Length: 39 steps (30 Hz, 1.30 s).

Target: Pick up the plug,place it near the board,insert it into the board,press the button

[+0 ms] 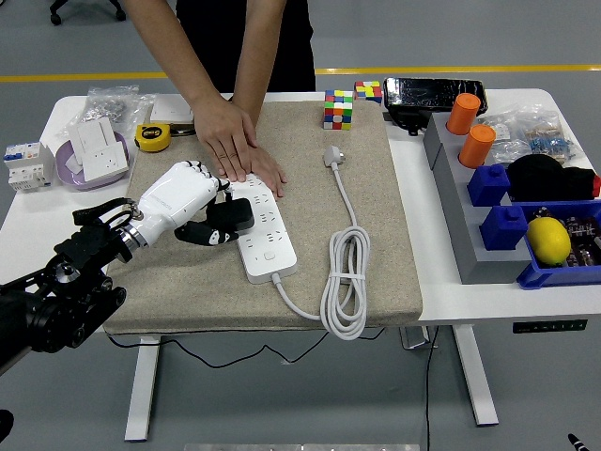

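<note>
On the bench (441,282), a person's hand (235,141) pins the light, rigid board (261,230). The left hand (192,209) grasps the small, hard black plug (231,214) at the board's left edge; best pinched by its flat sides.

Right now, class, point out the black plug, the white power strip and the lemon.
black plug (232,214): head view, on its top face.
white power strip (267,246): head view, middle of its body.
lemon (549,240): head view, centre of its skin.
</note>
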Each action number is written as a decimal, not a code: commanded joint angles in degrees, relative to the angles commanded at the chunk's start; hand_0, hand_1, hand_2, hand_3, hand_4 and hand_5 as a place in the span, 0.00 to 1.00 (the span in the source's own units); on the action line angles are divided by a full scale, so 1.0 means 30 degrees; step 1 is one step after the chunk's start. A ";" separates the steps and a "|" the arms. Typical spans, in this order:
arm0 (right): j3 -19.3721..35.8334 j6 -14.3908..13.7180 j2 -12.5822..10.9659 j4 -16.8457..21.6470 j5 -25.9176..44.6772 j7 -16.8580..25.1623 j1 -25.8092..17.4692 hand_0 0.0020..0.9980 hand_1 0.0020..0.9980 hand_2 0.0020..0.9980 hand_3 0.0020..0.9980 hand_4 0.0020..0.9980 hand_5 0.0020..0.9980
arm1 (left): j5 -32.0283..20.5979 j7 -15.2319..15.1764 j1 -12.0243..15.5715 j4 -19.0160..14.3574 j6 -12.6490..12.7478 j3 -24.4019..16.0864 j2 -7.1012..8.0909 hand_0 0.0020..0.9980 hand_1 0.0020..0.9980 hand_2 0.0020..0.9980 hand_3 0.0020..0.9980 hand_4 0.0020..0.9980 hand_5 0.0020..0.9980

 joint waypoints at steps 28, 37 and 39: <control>0.0068 -0.0002 -0.0002 0.0000 -0.0003 -0.0002 0.0056 0.86 0.79 0.77 0.81 1.00 1.00 | 0.0549 0.0265 -0.0086 0.0252 -0.0207 0.0079 -0.0010 0.55 0.42 0.27 0.28 0.60 0.10; 0.0012 0.0008 -0.0007 0.0000 0.0030 0.0030 0.0056 0.86 0.79 0.77 0.81 1.00 1.00 | 0.0588 0.0328 -0.0148 0.0310 -0.0259 0.0401 0.0003 0.55 0.42 0.27 0.28 0.60 0.10; 0.0026 0.0010 -0.0013 0.0000 0.0001 0.0017 0.0040 0.86 0.79 0.77 0.81 1.00 1.00 | 0.0626 0.0348 -0.0167 0.0329 -0.0272 0.0414 0.0002 0.55 0.42 0.27 0.28 0.60 0.10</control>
